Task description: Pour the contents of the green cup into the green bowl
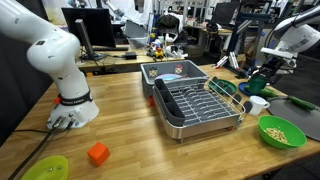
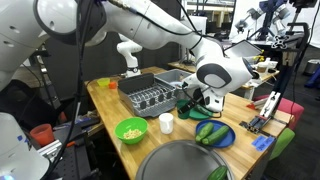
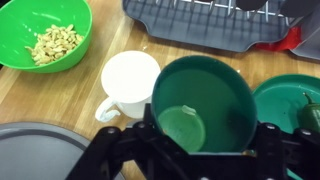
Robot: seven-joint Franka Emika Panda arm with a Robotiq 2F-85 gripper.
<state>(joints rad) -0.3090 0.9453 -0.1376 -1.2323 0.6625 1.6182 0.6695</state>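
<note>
One green cup (image 3: 205, 105) sits clamped tight in the claw (image 3: 205, 150), just beside the small white cup (image 3: 128, 82). The green bowl (image 3: 18, 40) stands a little apart on the bench (image 3: 60, 105), pale nuts (image 3: 55, 42) lying inside it.

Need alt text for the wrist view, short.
The hand grips the green cup, which looks empty inside. A white cup stands beside it, and the green bowl at upper left holds pale nut-like pieces.
</note>
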